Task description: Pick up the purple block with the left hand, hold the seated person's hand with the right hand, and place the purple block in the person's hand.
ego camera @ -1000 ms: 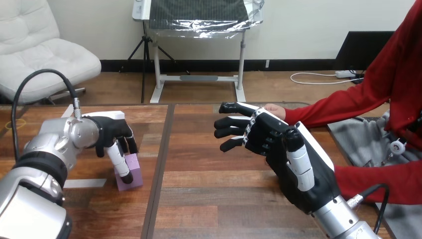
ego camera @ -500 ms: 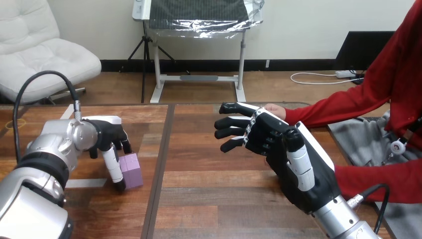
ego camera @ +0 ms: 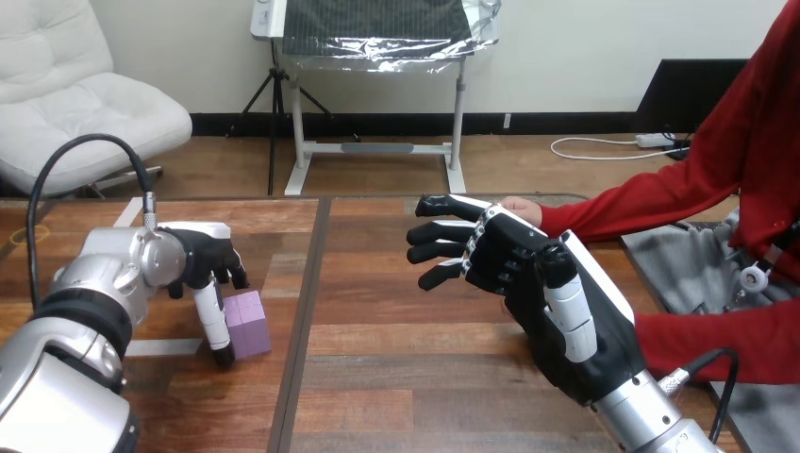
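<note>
Wooden table (ego camera: 396, 377) planks run from left to right, split by a dark seam (ego camera: 304, 321) that runs away from the robot, left of centre. The purple block (ego camera: 248, 324) sits flat on the wood just left of that seam, well clear of the far edge and a little in from the near one. A white strip (ego camera: 162, 347) lies on the surface just to the block's left.

The left hand (ego camera: 203, 260) comes in from the left side and hangs low over the block's left and rear sides, touching its left face. Whether it has any real grip on the block cannot be told from this angle, and the block's base looks to be on the table.

Right of the seam lies a broad stretch of bare wood, the widest open room on the surface, between the block and the right hand (ego camera: 528, 274). That hand is raised above the table at centre right, palm toward the camera, its fingers (ego camera: 441, 229) spread and only slightly bent, pointing left and holding nothing.

The person's hand (ego camera: 520, 205) shows just past the right hand's knuckles, near the table's far edge and mostly hidden behind them. Whether the two touch cannot be told. Block and person's hand are well apart, with the seam and the open wood between them.
</note>
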You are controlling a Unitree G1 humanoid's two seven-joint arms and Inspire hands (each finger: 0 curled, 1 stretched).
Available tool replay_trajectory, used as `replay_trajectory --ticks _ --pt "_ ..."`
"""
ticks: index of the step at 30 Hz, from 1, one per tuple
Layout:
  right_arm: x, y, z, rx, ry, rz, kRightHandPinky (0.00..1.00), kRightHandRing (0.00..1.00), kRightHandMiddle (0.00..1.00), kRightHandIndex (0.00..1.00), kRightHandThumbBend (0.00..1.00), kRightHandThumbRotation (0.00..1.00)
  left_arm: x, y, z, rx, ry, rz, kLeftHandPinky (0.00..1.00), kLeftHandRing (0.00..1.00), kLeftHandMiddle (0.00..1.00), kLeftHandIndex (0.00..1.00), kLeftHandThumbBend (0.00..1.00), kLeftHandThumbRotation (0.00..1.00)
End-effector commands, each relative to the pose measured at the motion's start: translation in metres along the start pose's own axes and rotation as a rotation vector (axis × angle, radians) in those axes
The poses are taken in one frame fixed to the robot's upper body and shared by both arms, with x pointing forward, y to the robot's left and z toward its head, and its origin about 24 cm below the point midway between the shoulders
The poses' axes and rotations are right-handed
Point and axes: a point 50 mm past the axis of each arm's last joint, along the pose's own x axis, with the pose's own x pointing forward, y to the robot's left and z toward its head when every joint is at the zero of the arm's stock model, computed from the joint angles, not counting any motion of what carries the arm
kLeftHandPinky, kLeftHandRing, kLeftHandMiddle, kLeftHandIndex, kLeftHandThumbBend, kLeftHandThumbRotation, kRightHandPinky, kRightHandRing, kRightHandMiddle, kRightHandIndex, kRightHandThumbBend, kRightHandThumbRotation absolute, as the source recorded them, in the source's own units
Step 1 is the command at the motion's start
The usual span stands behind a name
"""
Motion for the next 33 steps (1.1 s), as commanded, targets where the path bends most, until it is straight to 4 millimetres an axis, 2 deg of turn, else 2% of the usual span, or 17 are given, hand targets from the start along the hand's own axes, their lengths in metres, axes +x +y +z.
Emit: replay_trajectory --ticks 1,18,26,33 --pt "0.0143 -0.0074 0.0153 -0.046 -0.073 0.015 0.6 0.71 0.73 0.79 0.8 1.0 -0.0048 0.0183 0.0062 0.015 -0.02 0.08 0.74 0.9 0.88 0.83 0.93 0.05" --pt "0.0143 -0.0073 0.0149 -0.045 -0.073 0.015 0.59 0.71 0.73 0.79 0.81 1.0 -0.0044 0.0165 0.0055 0.012 -0.034 0.105 0.68 0.86 0.85 0.78 0.84 0.01" --pt "0.0145 -0.0068 0.0146 -0.049 -0.073 0.013 0.59 0.71 0.73 0.79 0.81 1.0 -0.0033 0.0142 0.0053 -0.003 -0.036 0.117 0.63 0.77 0.82 0.75 0.8 0.0" --pt "0.0144 -0.0065 0.0144 -0.046 -0.073 0.008 0.59 0.71 0.73 0.78 0.81 1.0 -0.0021 0.0124 0.0056 -0.034 -0.036 0.152 0.57 0.67 0.74 0.73 0.79 0.0"
